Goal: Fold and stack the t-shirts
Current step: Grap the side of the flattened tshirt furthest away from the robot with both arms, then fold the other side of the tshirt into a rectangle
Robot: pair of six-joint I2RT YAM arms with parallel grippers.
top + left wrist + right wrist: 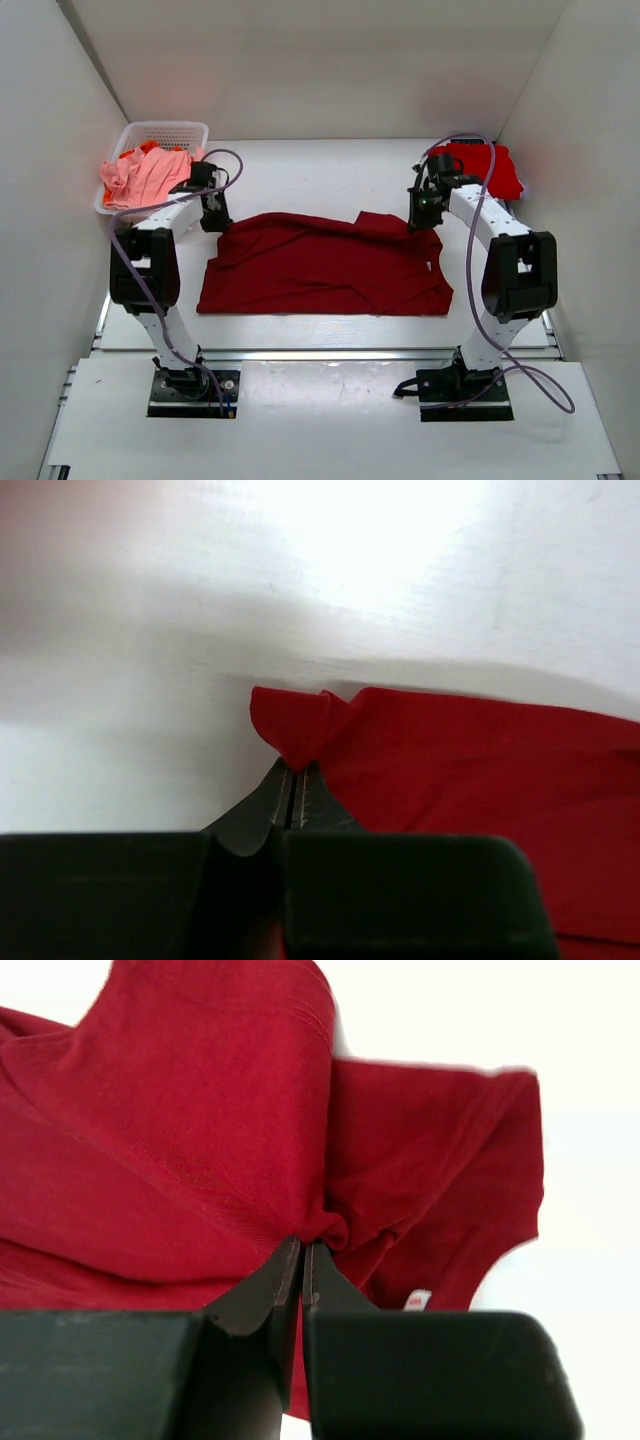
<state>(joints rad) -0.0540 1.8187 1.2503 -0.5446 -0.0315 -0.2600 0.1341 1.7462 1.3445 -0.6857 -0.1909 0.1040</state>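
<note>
T-shirts were at three different stages when I looked. The maroon t-shirt lay spread across the middle of the worktop, only partly folded, its far edge rumpled and a flap turned over. My left hand was pinched tight on that shirt's far-left corner, a small peak of cloth caught in its grip. My right hand was likewise clamped on a gathered fold at the far-right edge, near a sleeve.

Beyond the maroon shirt's far-right corner sat the bright red shirt. It looked like a folded bundle, though the right arm hid part of it, so I would not swear to that. Off the maroon shirt's far-left corner stood the white basket, with the salmon-pink shirt and the orange one heaped in it, unfolded.

By my reckoning one shirt was perhaps done, one was in hand, two were waiting, and no stack existed yet.
</note>
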